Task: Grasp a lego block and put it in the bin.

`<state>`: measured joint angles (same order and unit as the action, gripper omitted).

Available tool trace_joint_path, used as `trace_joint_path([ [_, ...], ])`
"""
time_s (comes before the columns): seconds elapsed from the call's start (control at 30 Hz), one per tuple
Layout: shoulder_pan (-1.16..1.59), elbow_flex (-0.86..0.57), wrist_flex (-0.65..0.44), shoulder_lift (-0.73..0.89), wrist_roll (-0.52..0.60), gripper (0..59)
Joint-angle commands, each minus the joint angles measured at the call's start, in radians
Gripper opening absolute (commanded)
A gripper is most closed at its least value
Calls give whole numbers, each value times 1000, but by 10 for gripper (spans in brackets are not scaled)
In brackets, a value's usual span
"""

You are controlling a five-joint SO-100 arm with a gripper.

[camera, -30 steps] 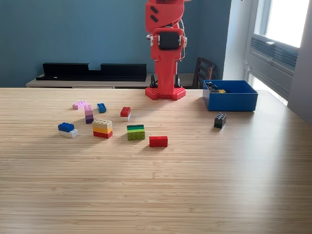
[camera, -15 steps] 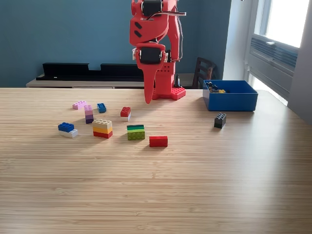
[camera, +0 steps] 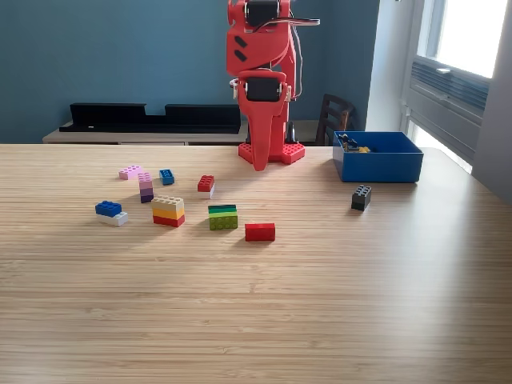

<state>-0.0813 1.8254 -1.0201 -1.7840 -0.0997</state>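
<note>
In the exterior view, the red arm (camera: 262, 56) stands at the far side of the wooden table (camera: 320, 304), a little right of the middle. Its gripper (camera: 259, 162) points down above the table, in front of the arm's base. The jaws are partly open, though they overlap into a narrow tip in this view, and nothing is seen between them.

The blue bin (camera: 378, 162) sits at the far right of the table, to the right of the base. Some small pieces lie in its far left corner, too small to name.

A dark grey block (camera: 361, 197) rests just in front of the bin. A red block (camera: 260, 232) lies nearer, below the gripper. To its left are a green stacked block (camera: 223, 217), a yellow and red stacked block (camera: 169, 211) and a blue and white block (camera: 110, 213). Farther away lie a red and white block (camera: 206, 186), a purple stack (camera: 146, 187), a small blue block (camera: 166, 177) and a pink block (camera: 130, 172).
</note>
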Motion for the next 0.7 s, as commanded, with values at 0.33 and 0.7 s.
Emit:
trace_joint_path([
  [0.33,-5,-232,-2,285,44,241],
  [0.7,-8,-331,-26,382,49,241],
])
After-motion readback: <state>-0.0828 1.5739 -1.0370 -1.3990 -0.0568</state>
